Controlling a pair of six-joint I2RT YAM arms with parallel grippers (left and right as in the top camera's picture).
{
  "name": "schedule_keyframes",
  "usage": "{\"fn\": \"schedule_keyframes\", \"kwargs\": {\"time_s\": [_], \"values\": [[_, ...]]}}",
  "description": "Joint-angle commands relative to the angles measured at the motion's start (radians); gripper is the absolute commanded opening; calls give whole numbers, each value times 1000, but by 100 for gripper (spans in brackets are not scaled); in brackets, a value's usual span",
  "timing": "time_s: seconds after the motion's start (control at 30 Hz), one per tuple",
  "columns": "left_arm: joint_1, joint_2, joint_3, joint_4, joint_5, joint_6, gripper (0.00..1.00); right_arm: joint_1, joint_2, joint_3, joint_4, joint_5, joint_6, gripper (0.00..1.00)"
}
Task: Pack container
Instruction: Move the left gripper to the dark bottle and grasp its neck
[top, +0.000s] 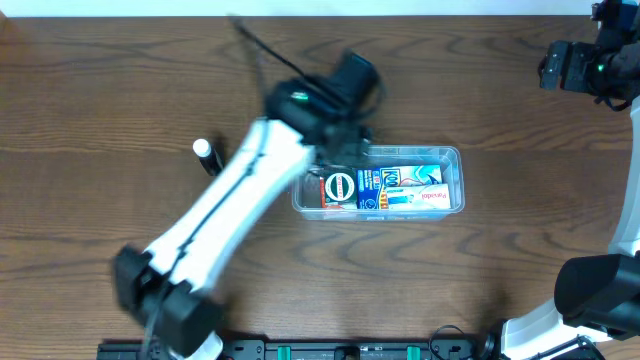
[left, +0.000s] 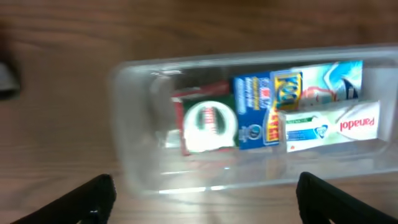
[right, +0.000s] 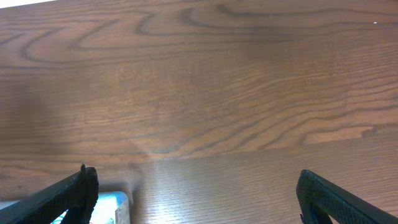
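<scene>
The left arm (top: 240, 200) reaches from the near left corner across the table (top: 100, 90) to the container (top: 456, 166). The container sits mid-table, long side running left to right. The left gripper (left: 202, 186) hangs over its left end, jaws spread wide and holding nothing. Inside lie a red box (left: 205, 121), a blue box (left: 255, 112) and a Panadol box (left: 351, 124), filling the middle and right; the left end looks bare.

I judge the step in hand to be getting clear of the container. The gripper is already well above the rim and can swing left. A black bottle with a white cap (top: 207, 156) lies well left of the container with open wood around it, probably the next pick. At the far right the right gripper (right: 196, 186) hangs over bare table, jaws wide and empty, well apart from everything.
</scene>
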Motion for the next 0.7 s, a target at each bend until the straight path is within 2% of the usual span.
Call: {"fn": "schedule_keyframes", "kwargs": {"time_s": [0.0, 0.13, 0.33, 0.5, 0.67], "values": [[127, -79, 21, -21, -21, 71, 98, -8, -7, 9, -1, -1, 16, 99], [296, -91, 21, -31, -39, 108, 98, -8, -7, 9, -1, -1, 16, 99], [478, -23, 21, -31, -38, 113, 98, -8, -7, 9, -1, -1, 16, 99], [532, 53, 21, -34, -39, 156, 98, -8, -7, 9, -1, -1, 16, 99], [549, 142, 21, -37, -45, 138, 98, -8, -7, 9, -1, -1, 16, 99]]}}
